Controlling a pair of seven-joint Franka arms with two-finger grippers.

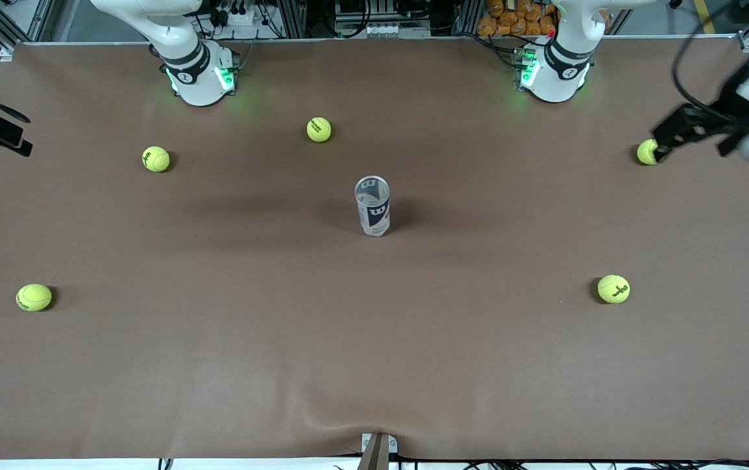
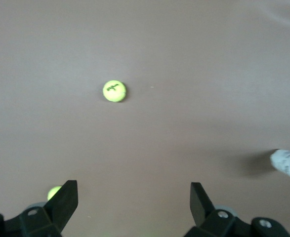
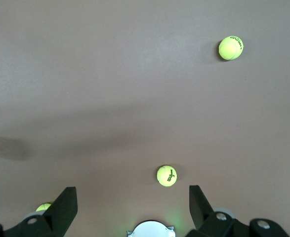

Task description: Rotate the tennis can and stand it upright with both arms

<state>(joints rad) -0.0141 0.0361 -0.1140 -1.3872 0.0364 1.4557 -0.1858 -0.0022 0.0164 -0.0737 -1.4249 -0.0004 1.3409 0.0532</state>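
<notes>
The tennis can point(image 1: 372, 205), a clear tube with a white-and-navy label and a W logo, stands upright in the middle of the table. Its edge shows in the left wrist view point(image 2: 287, 165). My left gripper point(image 1: 660, 145) is up over the left arm's end of the table, above a tennis ball point(image 1: 646, 151). Its jaws stand wide open and empty in the left wrist view point(image 2: 134, 197). My right gripper point(image 1: 17, 141) is up at the right arm's end of the table, far from the can. It is open and empty point(image 3: 133, 197).
Tennis balls lie scattered around the can: one point(image 1: 319, 129) farther from the front camera, one point(image 1: 156, 158) by the right arm's base, and two nearer the camera point(image 1: 34, 297) point(image 1: 613, 288). The brown table cover wrinkles at the front edge point(image 1: 348, 398).
</notes>
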